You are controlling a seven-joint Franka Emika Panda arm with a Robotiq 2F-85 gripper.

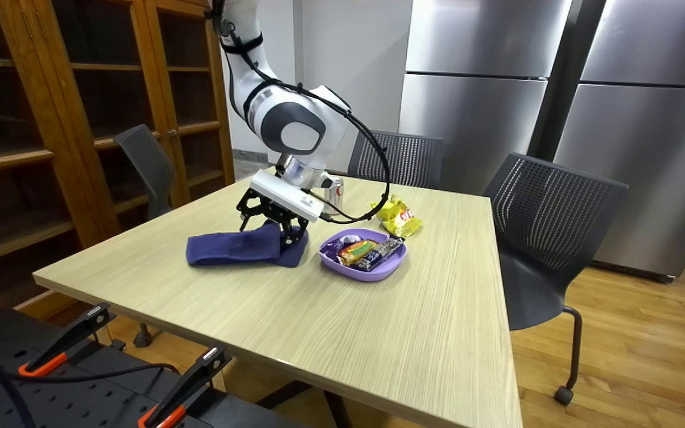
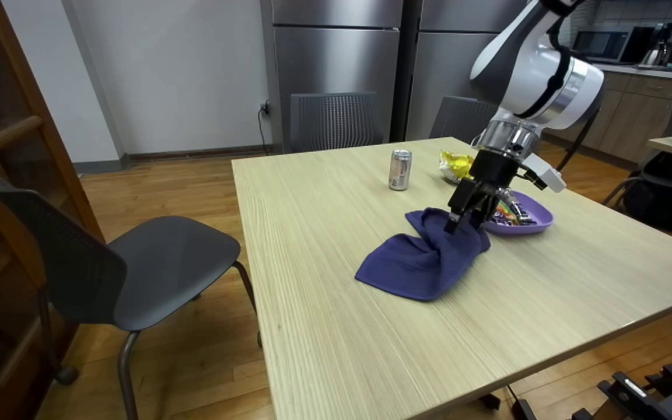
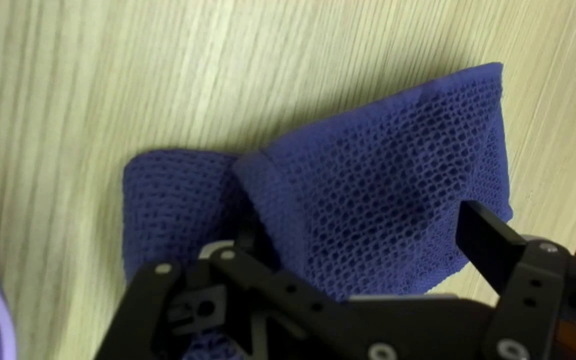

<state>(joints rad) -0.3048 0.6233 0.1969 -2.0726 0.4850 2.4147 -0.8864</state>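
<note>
One folded blue cloth (image 3: pixel 378 190) beneath gripper (image 1: pixel 265 235), jaws spread wide.

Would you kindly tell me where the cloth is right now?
In both exterior views, the cloth lies on the table just left of the purple tray, partly under the open pincer.

Wrist view: tool (image 3: pixel 361 222) hides part of cloth (image 3: pixel 388 185).
</note>
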